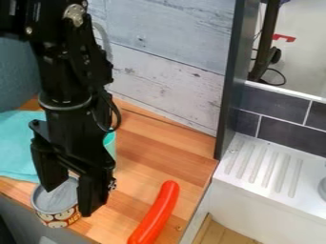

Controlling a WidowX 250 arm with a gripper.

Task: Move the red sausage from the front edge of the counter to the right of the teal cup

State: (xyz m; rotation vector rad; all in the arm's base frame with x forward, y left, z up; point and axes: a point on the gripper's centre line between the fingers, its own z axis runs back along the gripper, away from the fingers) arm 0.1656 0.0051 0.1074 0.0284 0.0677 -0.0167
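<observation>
The black two-finger gripper (68, 202) hangs at the lower left of the frame, pointing down, at the end of a black robot arm (66, 86) that enters from the upper left. Its fingers stand wide apart. The nearest item is a short cylindrical can (56, 202) with a grey top and an orange, red and cream patterned label. The can is upright at the front edge of a light-brown wooden counter (143, 157), lower left of the frame. The fingers overlap the can from this viewpoint; contact cannot be confirmed.

To the right of the can, well apart from it, lies a glossy red-orange toy sausage (155, 213), slanting from bottom centre up to the right. A flat turquoise cloth (18, 145) lies at the left edge. A turquoise item (110, 143) is partly hidden behind the gripper; its shape cannot be determined.

Behind the counter is a wall of pale grey wooden planks (167, 78), bounded on its right by a dark upright panel (230, 81). Beyond the panel, dark grey tiles (272, 101) stand above a white ribbed drainboard (264, 167) at the right.
</observation>
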